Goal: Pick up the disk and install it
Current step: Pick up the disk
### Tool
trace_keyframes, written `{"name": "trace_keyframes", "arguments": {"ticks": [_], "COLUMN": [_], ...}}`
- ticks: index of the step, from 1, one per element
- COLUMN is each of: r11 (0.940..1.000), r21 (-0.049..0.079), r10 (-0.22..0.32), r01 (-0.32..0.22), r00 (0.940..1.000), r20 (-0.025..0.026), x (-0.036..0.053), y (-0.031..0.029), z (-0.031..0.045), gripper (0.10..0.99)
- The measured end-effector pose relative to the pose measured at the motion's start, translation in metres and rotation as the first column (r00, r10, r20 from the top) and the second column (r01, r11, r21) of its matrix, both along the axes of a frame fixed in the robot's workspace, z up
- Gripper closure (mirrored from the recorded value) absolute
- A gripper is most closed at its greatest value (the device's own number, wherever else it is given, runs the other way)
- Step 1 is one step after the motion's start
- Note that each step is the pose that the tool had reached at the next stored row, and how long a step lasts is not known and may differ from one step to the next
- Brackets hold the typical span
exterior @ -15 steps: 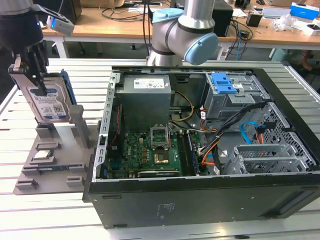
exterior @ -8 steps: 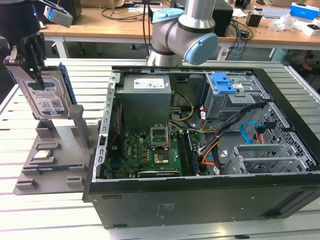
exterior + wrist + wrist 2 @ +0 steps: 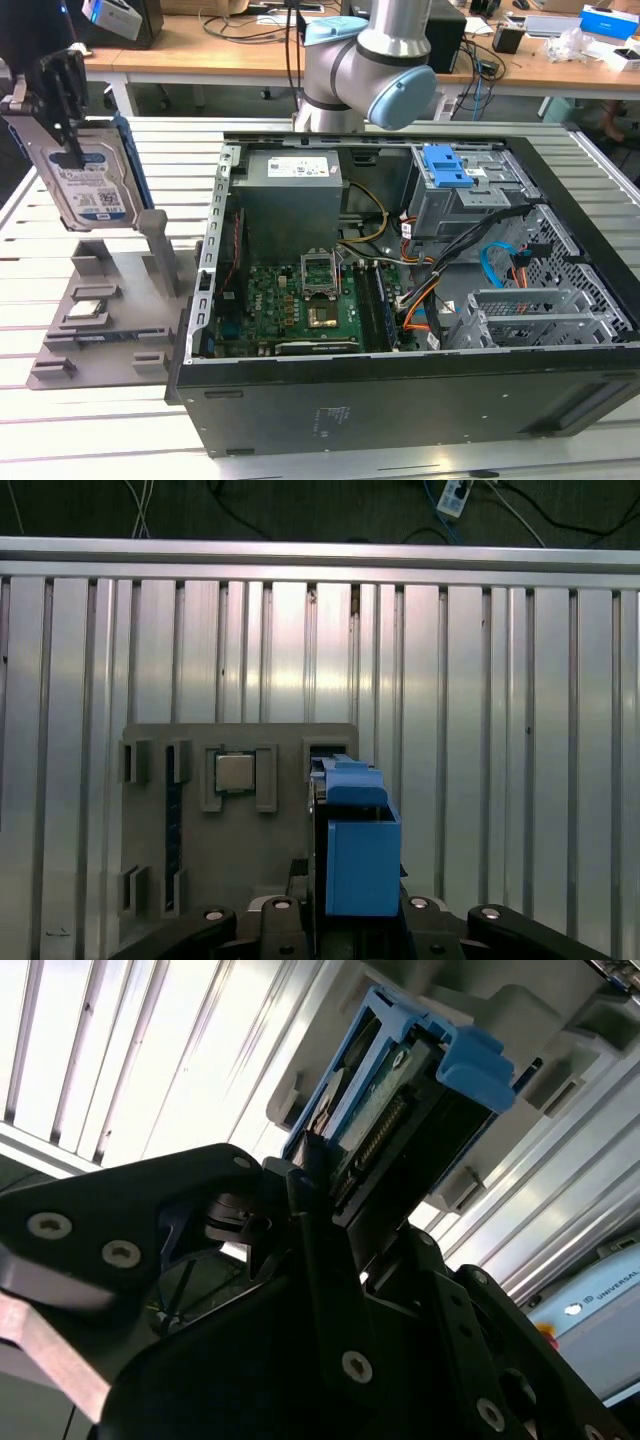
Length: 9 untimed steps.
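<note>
Black gripper (image 3: pixel 68 140) clamped on the silver hard disk with blue rails (image 3: pixel 95 190), holding it upright above the grey slotted holder tray (image 3: pixel 110 330) at the exterior view's left. One tray slot holds a square silver chip (image 3: pixel 235 773). Open black computer case (image 3: pixel 400 395) contains a green motherboard (image 3: pixel 290 300), grey power supply (image 3: pixel 290 195) and blue-latched drive cage (image 3: pixel 450 165).

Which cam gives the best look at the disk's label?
Exterior view: the disk faces that camera with its white-and-blue label in full, held over the gray fixture. The second wrist view has the disk edge-on, showing blue rails and the connector side, clamped in the gripper. The first wrist view gives its blue rail end.
</note>
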<state>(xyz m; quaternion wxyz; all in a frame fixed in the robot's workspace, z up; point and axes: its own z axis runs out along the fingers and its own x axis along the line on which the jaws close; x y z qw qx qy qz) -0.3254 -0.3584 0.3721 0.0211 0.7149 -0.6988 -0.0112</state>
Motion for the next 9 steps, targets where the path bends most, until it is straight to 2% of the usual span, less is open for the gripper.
{"name": "trace_keyframes", "arguments": {"ticks": [3,9], "r11": [1.0,1.0], "r21": [0.0,0.0], "r10": [0.0,0.0], "r01": [0.0,0.0], "r00": [1.0,1.0], "r20": [-0.0004,-0.001], "x": [0.0003,0.0008], "y": [0.0002,0.0003], "z": [0.0096,0.0213], "gripper": [0.729,0.729]}}
